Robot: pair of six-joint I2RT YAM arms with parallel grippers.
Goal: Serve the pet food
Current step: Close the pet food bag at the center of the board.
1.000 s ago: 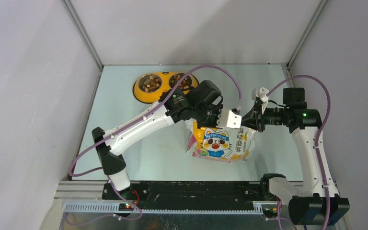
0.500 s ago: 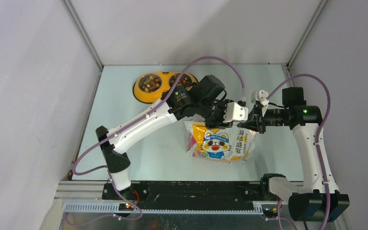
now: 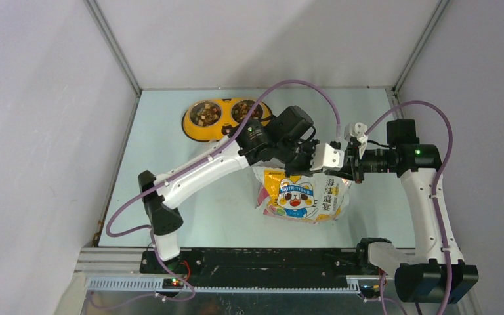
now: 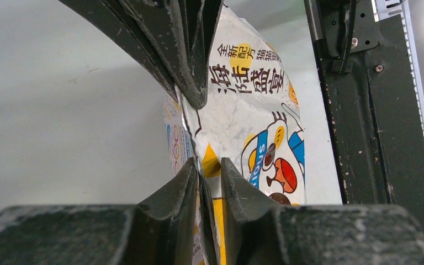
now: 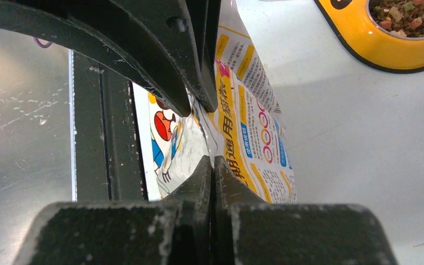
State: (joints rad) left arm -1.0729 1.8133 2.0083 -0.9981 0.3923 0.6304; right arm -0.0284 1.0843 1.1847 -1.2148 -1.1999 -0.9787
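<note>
On the front of the cat food bag (image 4: 237,118), just beside the cartoon cat (image 4: 280,168), you can read the large Chinese characters 海陆盛宴. The smaller characters 全新配方 sit on and around a yellow dot on the far side of those from the cat, and the line next to them is too small to read. Across the cat's head a blue banner (image 4: 261,161) shows the word "NUTRITIOUS". Round the corner from the cat, the bag's side panel (image 5: 251,130) carries a yellow strip reading 通用猫粮, with fine print beside it that you cannot make out.
</note>
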